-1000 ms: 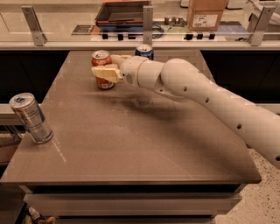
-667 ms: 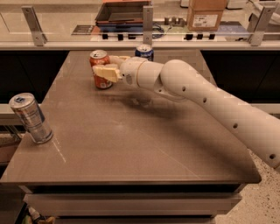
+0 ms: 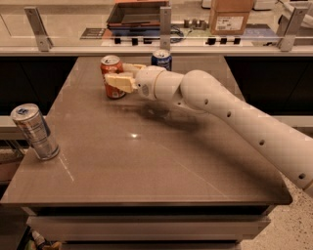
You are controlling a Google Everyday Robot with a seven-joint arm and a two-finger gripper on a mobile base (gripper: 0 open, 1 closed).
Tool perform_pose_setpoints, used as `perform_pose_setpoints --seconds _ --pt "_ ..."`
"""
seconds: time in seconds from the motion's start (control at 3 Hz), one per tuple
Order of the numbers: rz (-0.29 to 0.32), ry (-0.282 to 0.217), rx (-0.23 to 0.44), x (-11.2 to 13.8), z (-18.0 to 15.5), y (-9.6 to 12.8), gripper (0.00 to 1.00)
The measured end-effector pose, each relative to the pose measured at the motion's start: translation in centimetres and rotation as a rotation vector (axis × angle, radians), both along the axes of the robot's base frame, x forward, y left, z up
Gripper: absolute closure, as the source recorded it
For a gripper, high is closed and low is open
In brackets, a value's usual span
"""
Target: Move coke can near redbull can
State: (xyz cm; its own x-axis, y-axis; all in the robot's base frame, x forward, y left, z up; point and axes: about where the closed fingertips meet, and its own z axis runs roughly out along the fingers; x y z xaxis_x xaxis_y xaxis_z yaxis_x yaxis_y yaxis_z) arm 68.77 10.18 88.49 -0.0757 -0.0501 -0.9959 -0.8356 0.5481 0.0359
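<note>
claw [image 3: 116, 73] sits at the far side of the tabletop [image 3: 146, 161], a little left of centre, reaching in from the right at the end of the white arm [image 3: 234, 117]. its two pale fingers [image 3: 119, 81] are pinched on the coke can [image 3: 110, 65]: one finger lies across the front of the can at mid-height, the other goes behind it. the coke can stands upright, its silver top showing above the fingers and its base low against the tabletop; whether the base rests on the surface or is just clear of it cannot be told.

just right of the claw, behind the wrist, a dark blue can [image 3: 161, 58] stands near the back edge of the tabletop, close to the coke can but not touching it.

redbull can [image 3: 35, 132] stands at the left edge of the tabletop, nearer the front, well apart from the coke can and the claw, with bare brown surface between them.

beyond the tabletop runs a counter with a cardboard box [image 3: 231, 14] and a dark tray [image 3: 139, 12].
</note>
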Motion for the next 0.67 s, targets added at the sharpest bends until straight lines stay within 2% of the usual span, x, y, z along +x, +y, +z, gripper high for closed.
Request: perform_pose_setpoints --seconds 0.67 --pt "-0.041 0.008 -0.045 -1.8 1.1 -2.8 1.0"
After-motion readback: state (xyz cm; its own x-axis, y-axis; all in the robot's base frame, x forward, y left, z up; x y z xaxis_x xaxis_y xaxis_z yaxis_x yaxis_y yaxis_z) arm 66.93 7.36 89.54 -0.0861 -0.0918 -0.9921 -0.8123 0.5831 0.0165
